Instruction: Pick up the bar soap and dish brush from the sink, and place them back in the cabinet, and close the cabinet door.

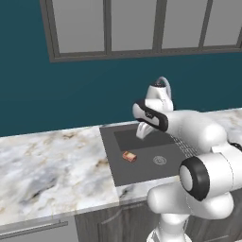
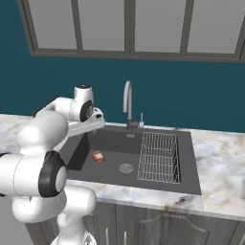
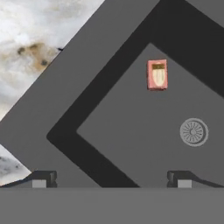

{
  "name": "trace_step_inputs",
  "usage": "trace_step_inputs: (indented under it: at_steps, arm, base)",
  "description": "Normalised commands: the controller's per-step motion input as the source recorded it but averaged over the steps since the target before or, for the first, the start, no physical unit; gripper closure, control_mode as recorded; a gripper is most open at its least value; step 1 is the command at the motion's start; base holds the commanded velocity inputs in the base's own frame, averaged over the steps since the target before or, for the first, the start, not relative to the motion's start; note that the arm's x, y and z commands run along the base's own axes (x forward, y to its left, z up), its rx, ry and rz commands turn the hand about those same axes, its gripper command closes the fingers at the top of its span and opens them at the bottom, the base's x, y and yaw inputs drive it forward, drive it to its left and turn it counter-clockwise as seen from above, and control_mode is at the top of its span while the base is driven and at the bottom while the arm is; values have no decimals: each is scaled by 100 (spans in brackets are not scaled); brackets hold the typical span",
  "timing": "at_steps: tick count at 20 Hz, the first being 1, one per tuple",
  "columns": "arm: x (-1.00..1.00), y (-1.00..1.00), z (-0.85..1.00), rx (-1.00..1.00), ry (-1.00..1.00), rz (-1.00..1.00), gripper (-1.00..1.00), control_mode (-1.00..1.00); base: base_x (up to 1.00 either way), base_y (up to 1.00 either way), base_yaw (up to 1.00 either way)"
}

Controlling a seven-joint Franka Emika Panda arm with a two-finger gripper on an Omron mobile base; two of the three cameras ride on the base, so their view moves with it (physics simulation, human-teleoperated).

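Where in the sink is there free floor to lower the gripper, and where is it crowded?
Bare floor lies between the bar soap and the drain, and along the sink's back wall below the faucet. The right part is crowded: the wire rack stands there.

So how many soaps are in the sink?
1. The bar soap lies on the floor of the sink, left of the round drain. The arm hides part of the basin, so more could hide.

No readable txt, labels or nos. anywhere; mark on bar soap too blurry
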Motion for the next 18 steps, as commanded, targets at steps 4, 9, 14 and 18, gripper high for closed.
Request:
trace_step_inputs:
  at_steps: [4, 9, 14, 18]
  arm:
    - [26, 0, -27, 0, 2, 3, -100, -100]
    - [31, 0, -28, 0, 0, 3, -100, -100]
    - [25, 0, -28, 0, 0, 3, -100, -100]
    - [31, 0, -26, 0, 2, 1, -100, -100]
  base:
    - [0, 0, 0]
    - [0, 0, 0]
    - [0, 0, 0]
    - [0, 0, 0]
